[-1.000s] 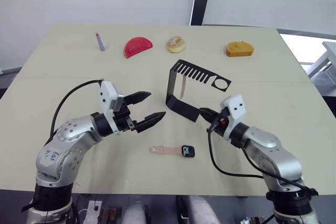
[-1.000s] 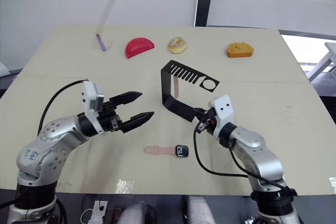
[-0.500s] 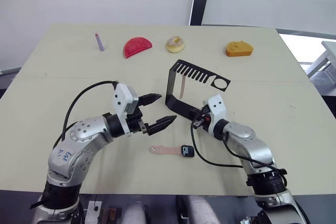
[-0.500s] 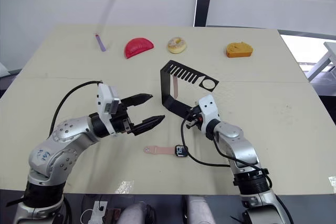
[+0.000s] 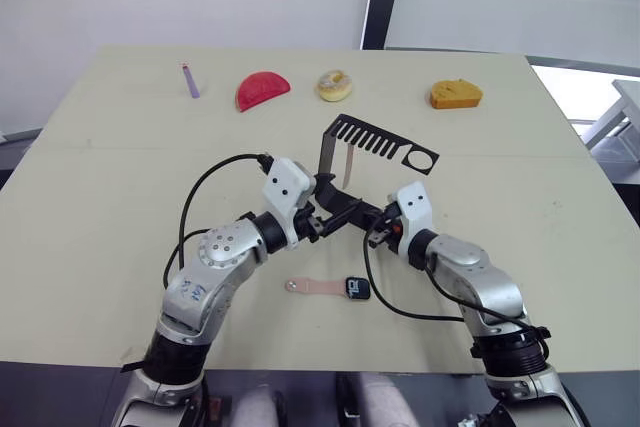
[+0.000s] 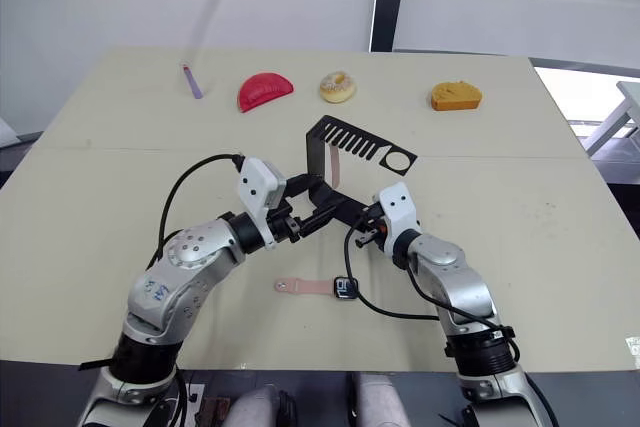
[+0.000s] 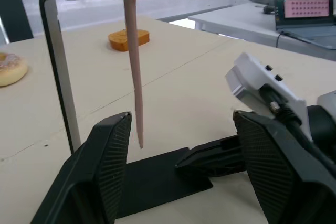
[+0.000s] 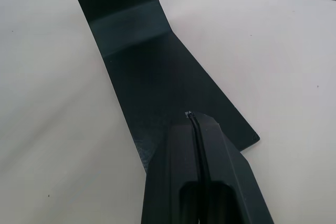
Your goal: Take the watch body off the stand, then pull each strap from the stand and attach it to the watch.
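The left gripper (image 7: 178,177) sits low by the stand (image 5: 345,209), fingers (image 7: 107,161) apart on either side of the one strap (image 7: 135,77) hanging from a top slot. The right gripper (image 8: 195,129) presses its fingers, together, down on the stand's base. The watch (image 5: 358,287) lies on the surface (image 5: 120,197) in front of the stand, the other strap (image 5: 318,287) already joined to it. To do this well, the left fingers should close flat on the hanging strap near its lower half and draw it out along the slot, while the right holds the base firm. A second ago the left gripper hung well to the left of the stand; now it has come right in under the top arm. The right gripper was nearby then and now pins the base.
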Controlling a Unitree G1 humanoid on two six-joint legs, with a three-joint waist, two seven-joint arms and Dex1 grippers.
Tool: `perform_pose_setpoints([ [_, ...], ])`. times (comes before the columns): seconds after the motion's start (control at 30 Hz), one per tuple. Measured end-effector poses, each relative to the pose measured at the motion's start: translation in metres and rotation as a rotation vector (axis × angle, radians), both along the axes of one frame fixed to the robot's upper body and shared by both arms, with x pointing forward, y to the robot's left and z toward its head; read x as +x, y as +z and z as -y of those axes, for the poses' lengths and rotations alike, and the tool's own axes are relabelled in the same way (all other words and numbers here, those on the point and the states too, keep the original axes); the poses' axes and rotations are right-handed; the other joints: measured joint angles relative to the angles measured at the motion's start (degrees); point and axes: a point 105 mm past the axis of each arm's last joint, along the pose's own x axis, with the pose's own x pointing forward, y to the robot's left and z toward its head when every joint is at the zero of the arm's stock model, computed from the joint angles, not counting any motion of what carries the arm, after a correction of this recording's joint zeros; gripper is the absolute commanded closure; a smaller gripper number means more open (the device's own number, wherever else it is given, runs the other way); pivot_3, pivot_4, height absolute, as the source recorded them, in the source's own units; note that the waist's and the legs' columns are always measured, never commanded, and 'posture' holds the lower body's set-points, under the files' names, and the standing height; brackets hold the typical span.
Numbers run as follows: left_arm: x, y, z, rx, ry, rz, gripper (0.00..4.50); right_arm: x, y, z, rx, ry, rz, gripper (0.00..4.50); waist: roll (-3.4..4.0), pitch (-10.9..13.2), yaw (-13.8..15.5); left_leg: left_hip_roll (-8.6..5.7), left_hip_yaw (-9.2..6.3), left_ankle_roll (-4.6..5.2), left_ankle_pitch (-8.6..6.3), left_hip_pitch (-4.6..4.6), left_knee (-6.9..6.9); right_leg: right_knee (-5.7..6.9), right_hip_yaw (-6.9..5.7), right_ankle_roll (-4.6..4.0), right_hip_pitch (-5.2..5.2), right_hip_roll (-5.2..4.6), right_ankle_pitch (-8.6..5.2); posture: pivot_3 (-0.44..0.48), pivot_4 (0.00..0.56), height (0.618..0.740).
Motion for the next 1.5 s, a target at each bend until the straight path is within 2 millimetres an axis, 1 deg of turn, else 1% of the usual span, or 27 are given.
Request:
perform_pose_setpoints([
  [0.17, 0.016, -0.001, 0.008, -0.008, 0.083, 0.03, 1.3, -0.004, -0.001, 0.001, -0.001, -0.007, -0.001, 4.5, -0.01, 0.0, 0.1, 0.0, -0.01, 0.01, -0.01, -0.01, -0.01, -0.02, -0.01, 0.01, 0.0, -0.01, 0.0, 0.0, 0.15, 0.737],
  [0.37, 0.022, -0.003, 0.024, -0.007, 0.093, 0.058, 1.3, -0.005, -0.001, 0.001, -0.002, -0.01, -0.003, 4.5, -0.01, 0.0, 0.1, 0.0, 0.0, 0.01, 0.0, 0.0, -0.01, -0.01, 0.0, 0.01, 0.0, -0.01, 0.0, 0.0, 0.15, 0.737],
  [0.53, 0.031, -0.009, 0.026, 0.002, 0.134, 0.063, 1.3, -0.005, -0.001, 0.001, -0.003, -0.012, -0.004, 4.5, -0.02, 0.0, 0.1, 0.0, 0.0, 0.01, -0.01, -0.01, -0.01, -0.02, -0.01, 0.01, 0.0, -0.01, 0.0, 0.0, 0.15, 0.737],
  [0.7, 0.035, -0.004, 0.036, -0.018, 0.129, 0.085, 1.3, -0.005, 0.0, 0.001, -0.005, -0.014, -0.006, 4.5, -0.02, 0.0, 0.1, 0.0, 0.0, 0.02, -0.01, -0.01, -0.01, -0.03, -0.01, 0.01, 0.0, -0.01, 0.0, 0.0, 0.15, 0.737],
  [0.77, 0.036, -0.005, 0.038, -0.014, 0.128, 0.09, 1.87, -0.005, 0.0, 0.001, -0.005, -0.014, -0.005, 4.5, -0.02, 0.0, 0.1, 0.0, 0.0, 0.02, -0.01, -0.01, -0.02, -0.03, -0.01, 0.01, 0.0, -0.01, 0.0, 0.0, 0.15, 0.737],
  [0.8, 0.037, -0.005, 0.039, -0.012, 0.129, 0.091, 2.23, -0.005, 0.0, 0.001, -0.005, -0.015, -0.006, 4.5, -0.02, 0.0, 0.1, 0.0, 0.0, 0.02, -0.01, 0.0, -0.02, -0.03, -0.01, 0.01, 0.0, -0.01, 0.0, 0.0, 0.15, 0.737],
  [0.87, 0.04, -0.006, 0.039, -0.005, 0.135, 0.09, 3.18, -0.005, 0.0, 0.001, -0.005, -0.015, -0.006, 4.5, -0.02, 0.0, 0.1, 0.0, 0.01, 0.02, 0.0, -0.01, -0.01, -0.04, 0.0, 0.01, 0.0, -0.01, 0.0, 0.0, 0.15, 0.737],
  [0.93, 0.04, -0.005, 0.039, -0.005, 0.139, 0.096, 4.28, -0.005, 0.0, 0.001, -0.005, -0.015, -0.006, 4.5, -0.02, 0.0, 0.1, 0.0, 0.0, 0.02, -0.01, -0.01, -0.02, -0.03, -0.02, 0.01, 0.0, -0.01, 0.0, 0.0, 0.15, 0.737],
  [0.97, 0.041, -0.004, 0.039, -0.007, 0.14, 0.098, 4.4, -0.005, 0.0, 0.001, -0.005, -0.015, -0.006, 4.5, -0.02, 0.0, 0.1, 0.0, 0.0, 0.02, 0.0, -0.01, -0.02, -0.04, -0.01, 0.01, 0.0, -0.01, 0.0, 0.0, 0.15, 0.737],
  [1.37, 0.043, 0.004, 0.032, -0.046, 0.163, 0.111, 4.4, -0.004, 0.0, 0.001, -0.006, -0.016, -0.008, 4.5, -0.02, 0.0, 0.1, 0.01, 0.0, 0.02, -0.01, -0.01, -0.03, -0.05, -0.01, 0.01, 0.0, -0.01, 0.0, 0.0, 0.15, 0.737],
  [1.5, 0.041, 0.007, 0.033, -0.053, 0.152, 0.126, 4.4, -0.003, 0.001, 0.001, -0.007, -0.016, -0.011, 4.5, -0.02, 0.0, 0.1, 0.01, 0.0, 0.02, -0.01, -0.01, -0.03, -0.05, -0.01, 0.01, 0.0, -0.01, 0.0, 0.0, 0.15, 0.737],
])
